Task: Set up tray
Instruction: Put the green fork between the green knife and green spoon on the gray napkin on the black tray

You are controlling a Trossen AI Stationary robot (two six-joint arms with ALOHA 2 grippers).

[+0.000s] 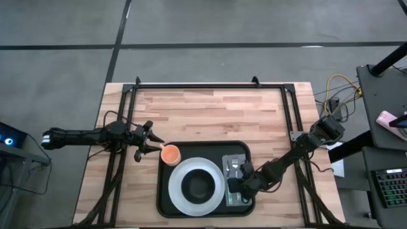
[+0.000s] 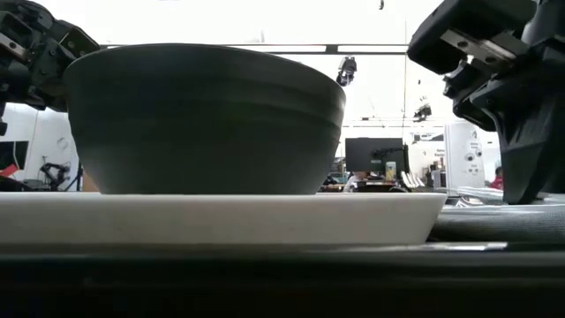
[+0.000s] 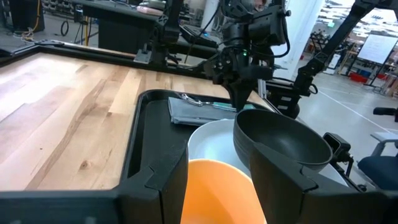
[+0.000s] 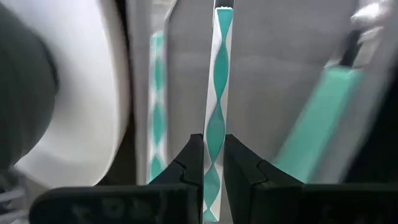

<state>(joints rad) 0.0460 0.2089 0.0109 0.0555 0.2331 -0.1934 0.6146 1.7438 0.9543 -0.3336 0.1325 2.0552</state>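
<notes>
The black tray (image 1: pixel 163 202) holds a white plate (image 1: pixel 196 185) with a dark bowl (image 1: pixel 199 184) on it. An orange cup (image 1: pixel 170 154) stands in its far left corner, and a grey napkin (image 1: pixel 234 166) with cutlery lies along its right side. My left gripper (image 1: pixel 151 145) is open at the tray's left edge, and the cup (image 3: pixel 217 190) shows between its fingers. My right gripper (image 1: pixel 238 185) points down over the napkin, shut on a teal-and-white utensil (image 4: pixel 215 93). My left gripper has its open fingers (image 3: pixel 158 186) at the orange cup; I cannot tell whether they touch it. My right gripper pinches the utensil's thin teal-and-white patterned handle (image 4: pixel 214 124) between its two fingers, from above, pointing down. The handle runs straight out ahead over the grey napkin (image 4: pixel 267 68); whether it is lifted clear, I cannot tell.
A second teal-and-white handle (image 4: pixel 157 93) lies on the napkin by the plate's rim (image 4: pixel 106 93), and a plain teal handle (image 4: pixel 323 106) lies on the other side. Bare wooden table (image 1: pixel 210 114) stretches beyond the tray. A black frame (image 1: pixel 210 86) borders the table.
</notes>
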